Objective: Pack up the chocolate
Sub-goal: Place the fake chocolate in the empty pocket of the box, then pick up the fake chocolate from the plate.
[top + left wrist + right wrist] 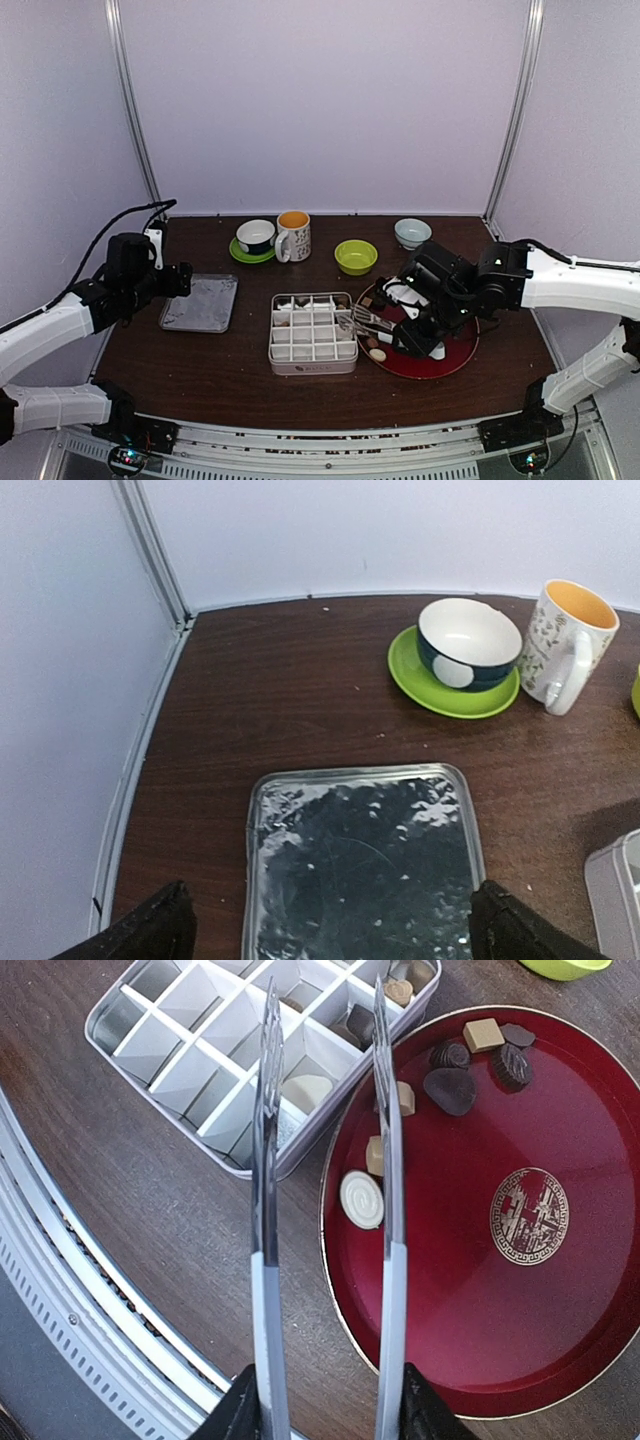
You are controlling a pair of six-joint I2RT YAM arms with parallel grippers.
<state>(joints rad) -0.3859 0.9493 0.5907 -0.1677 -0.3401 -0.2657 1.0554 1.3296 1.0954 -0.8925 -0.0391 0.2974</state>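
My right wrist camera gives me what the top camera cannot. The right gripper (328, 1405) is clamped on a pair of metal tongs (264, 1210). The two blades stand apart, with nothing between them that I can see. Their tips reach over the corner of the white divided box (150, 1045) that lies nearest the round red plate (470, 1330).

The chocolate (449, 1089) is split between two places. Dark, tan and cream pieces sit on the plate, most of them near the rim on the box's side. A few more lie in compartments along the box's plate-side edge. From above, the right arm hides much of the plate, and the sweets there are too small to sort.

The left wrist camera shows the left gripper (330, 930) with its fingers spread wide and holding nothing. It hangs over the near end of a flat silver metal tray (360, 870) towards the left edge of the dark wooden surface (200, 370).

Along the far edge stand:
- a navy-and-white cup (469, 642) on a green saucer (410, 680)
- a patterned mug with an orange inside (570, 630)
- a lime-green bowl (355, 257)
- a pale blue bowl (412, 232)

The box sits in the middle of the surface, just beside the plate.

The right arm comes in from the right edge, elbow bent, with the wrist tipped down over the plate. The left arm comes in low from the left edge, with the gripper pointing at the tray.
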